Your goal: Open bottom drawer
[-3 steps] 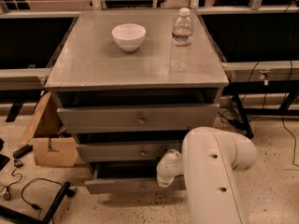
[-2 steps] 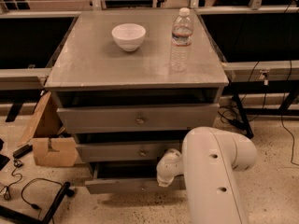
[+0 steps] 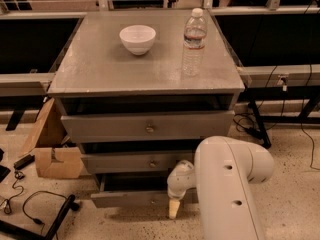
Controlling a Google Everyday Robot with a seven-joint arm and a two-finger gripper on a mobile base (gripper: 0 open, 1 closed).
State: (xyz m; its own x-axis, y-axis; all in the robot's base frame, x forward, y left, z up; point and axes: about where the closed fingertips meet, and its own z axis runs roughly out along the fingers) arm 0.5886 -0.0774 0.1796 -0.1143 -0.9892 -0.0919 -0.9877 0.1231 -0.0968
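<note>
At the far left a cardboard box [image 3: 56, 160] leans by the cabinet, with a black cable [image 3: 31, 208] looped on the floor in front of it. On the cabinet top [image 3: 100, 74] stand a white bowl [image 3: 137, 38] and, to its right, a water bottle [image 3: 193, 43], well apart from each other.

Below them come the three grey fronts. The top drawer [image 3: 110, 128] and the middle drawer [image 3: 115, 162] each show their centre knob. The bottom drawer [image 3: 127, 199] sits lowest, just above the floor. Its front stands forward of the one above, with a dark gap over it and a bit of its left side wall showing, so I judge it partly pulled out, not fully.

My gripper [image 3: 173, 207] hangs at the right part of that front, to the right of its centre knob. My grip is released, not clamped on it. My white arm [image 3: 230, 184] fills the lower right.

What seems left is more pull to bring the drawer well out.
</note>
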